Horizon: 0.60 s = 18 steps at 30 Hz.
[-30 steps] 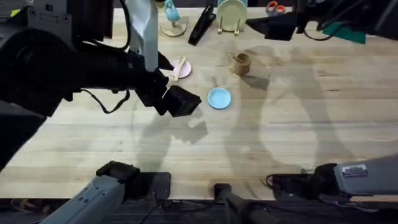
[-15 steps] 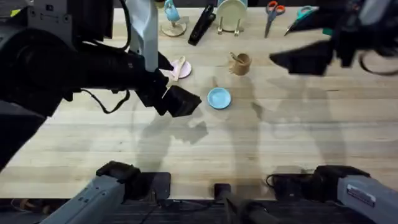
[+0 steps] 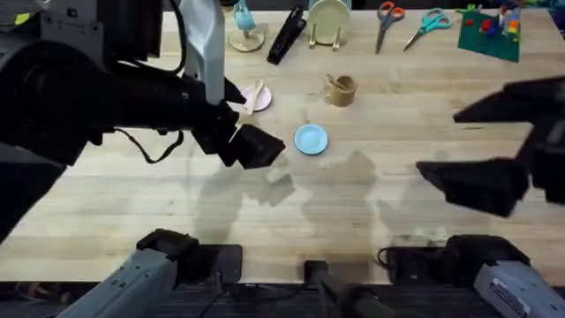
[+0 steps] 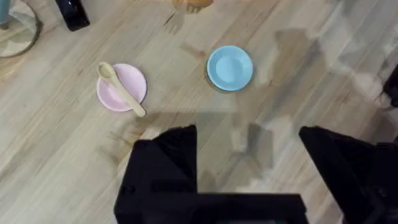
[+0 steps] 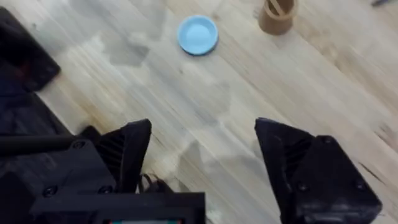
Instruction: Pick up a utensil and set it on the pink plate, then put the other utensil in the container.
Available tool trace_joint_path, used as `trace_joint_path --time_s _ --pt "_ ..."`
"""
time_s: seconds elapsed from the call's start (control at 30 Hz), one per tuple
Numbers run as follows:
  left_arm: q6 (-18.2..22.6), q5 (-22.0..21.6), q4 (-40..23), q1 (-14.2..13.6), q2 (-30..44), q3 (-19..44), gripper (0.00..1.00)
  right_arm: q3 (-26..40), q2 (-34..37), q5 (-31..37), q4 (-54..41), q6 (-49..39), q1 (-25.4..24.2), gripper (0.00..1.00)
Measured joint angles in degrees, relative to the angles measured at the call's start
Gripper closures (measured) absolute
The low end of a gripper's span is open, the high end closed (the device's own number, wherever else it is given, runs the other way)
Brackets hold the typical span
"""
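Spoon (image 3: pixel 253 95) lay across the pink plate (image 3: pixel 261 100) at upper centre overhead, the fork (image 3: pixel 334 82) upright in the container (image 3: pixel 342 90) to its right; one of each, plus one blue plate (image 3: pixel 311 140).

Left wrist view: left gripper (image 4: pixel 249 162) spread, empty, the spoon's handle slanting lower right off the plate.

Right wrist view: right gripper (image 5: pixel 202 155) spread, empty, container at the top edge.

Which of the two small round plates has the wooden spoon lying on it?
The pink plate: the spoon lies across it. The light-blue plate beside it is bare.
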Motion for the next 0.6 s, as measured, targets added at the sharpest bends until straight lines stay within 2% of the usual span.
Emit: trace_joint_path --time_s 0.2,0.6 --pt "0.00 -0.02 0.00 0.00 0.00 0.00 0.007 0.00 -3.39 3.79 -1.46 0.00 0.00 0.006" --pt "0.00 -0.01 0.00 0.00 0.00 0.00 0.008 0.00 -4.19 5.17 -2.88 0.00 0.00 0.005"
